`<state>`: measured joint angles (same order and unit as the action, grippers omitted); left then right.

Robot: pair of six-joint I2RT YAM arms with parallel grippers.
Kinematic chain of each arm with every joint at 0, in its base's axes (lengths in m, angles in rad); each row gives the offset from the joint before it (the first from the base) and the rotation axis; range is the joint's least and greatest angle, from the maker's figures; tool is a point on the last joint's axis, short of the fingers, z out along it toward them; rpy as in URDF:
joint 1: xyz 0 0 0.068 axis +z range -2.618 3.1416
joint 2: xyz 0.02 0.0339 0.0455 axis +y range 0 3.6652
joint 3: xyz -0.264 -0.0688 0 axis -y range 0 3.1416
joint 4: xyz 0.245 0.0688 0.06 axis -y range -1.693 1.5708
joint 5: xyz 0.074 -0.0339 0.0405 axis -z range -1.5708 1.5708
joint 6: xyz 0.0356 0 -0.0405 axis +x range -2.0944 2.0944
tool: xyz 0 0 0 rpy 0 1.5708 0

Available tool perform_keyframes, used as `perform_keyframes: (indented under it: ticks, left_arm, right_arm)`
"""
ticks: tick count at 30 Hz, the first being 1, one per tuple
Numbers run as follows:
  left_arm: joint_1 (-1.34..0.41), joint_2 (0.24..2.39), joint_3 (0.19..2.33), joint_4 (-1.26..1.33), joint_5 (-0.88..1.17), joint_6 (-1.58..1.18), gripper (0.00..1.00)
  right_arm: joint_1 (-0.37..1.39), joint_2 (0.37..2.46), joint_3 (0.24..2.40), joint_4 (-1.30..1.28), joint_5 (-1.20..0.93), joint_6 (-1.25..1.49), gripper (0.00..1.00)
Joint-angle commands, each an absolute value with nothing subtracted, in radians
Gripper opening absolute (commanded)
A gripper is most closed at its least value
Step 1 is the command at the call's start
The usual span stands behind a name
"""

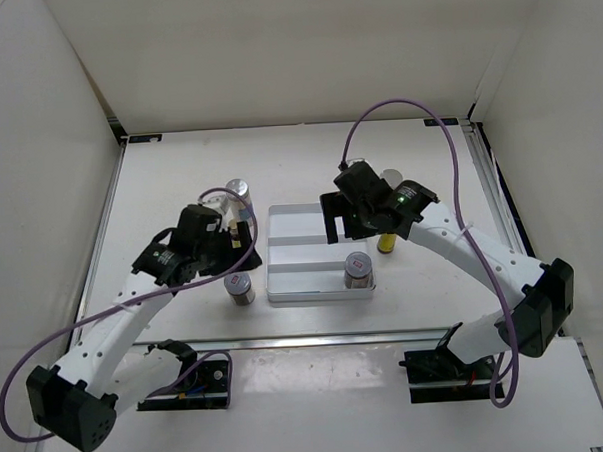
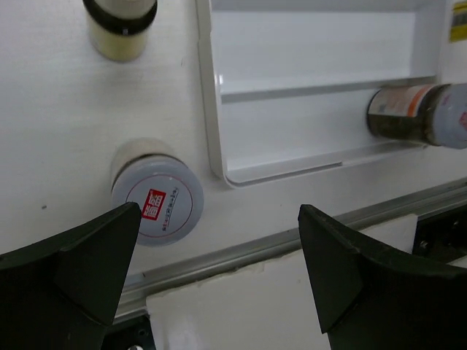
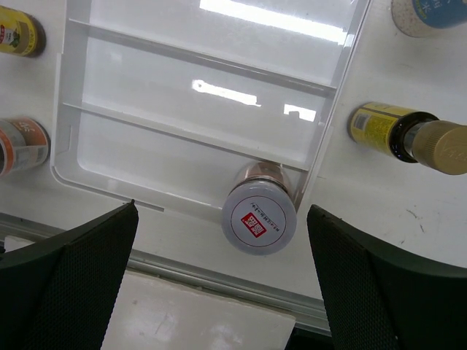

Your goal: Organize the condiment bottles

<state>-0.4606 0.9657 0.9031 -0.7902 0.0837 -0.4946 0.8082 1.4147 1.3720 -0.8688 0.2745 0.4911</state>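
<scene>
Left gripper [image 2: 219, 266] and right gripper [image 3: 222, 273] both hang with jaws wide apart, holding nothing; one silver-lidded jar [image 3: 259, 217] stands in the white tray's [image 3: 182, 131] near compartment at its right end, and a second jar [image 2: 157, 203] stands on the table [image 2: 58, 109] just outside the tray's left wall.

The left arm [image 1: 135, 303] and right arm [image 1: 473, 254] rise from the near edge of the table [image 1: 179, 181] and bend inward toward its middle. The left gripper [image 2: 219, 211] and right gripper [image 3: 222, 209] point downward, jaws spread wide.
</scene>
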Motion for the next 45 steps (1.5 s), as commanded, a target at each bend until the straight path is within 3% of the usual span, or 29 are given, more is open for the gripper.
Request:
perform_keyframes:
  ticks: [1, 17, 24, 26, 35, 45]
  left_arm:
    - [-0.506, 0.96, 0.882, -0.857, -0.038, -0.593, 1.0]
    - [-0.525, 1.175, 0.835, -0.844, -0.117, -0.666, 1.0]
    - [-0.525, 1.175, 0.747, -0.793, -0.098, -0.684, 0.86]
    - [-0.525, 1.166, 0.747, -0.793, -0.098, -0.684, 0.77]
    - [-0.525, 1.147, 0.898, -0.843, -0.098, -0.634, 0.5]
    - [-0.705, 1.21, 1.143, -0.925, -0.156, -0.565, 0.46]
  right_arm:
    - [0.813, 1.376, 1.367, -0.879, 0.273, 0.485, 1.0]
    - [0.813, 1.367, 1.347, -0.879, 0.253, 0.485, 1.0]
    - [0.813, 1.339, 1.327, -0.879, 0.273, 0.485, 1.0]
    - [0.813, 1.33, 1.318, -0.879, 0.273, 0.485, 1.0]
    - [0.813, 1.31, 1.308, -0.899, 0.302, 0.485, 1.0]
    - [0.804, 1.213, 1.276, -0.899, 0.359, 0.494, 1.0]
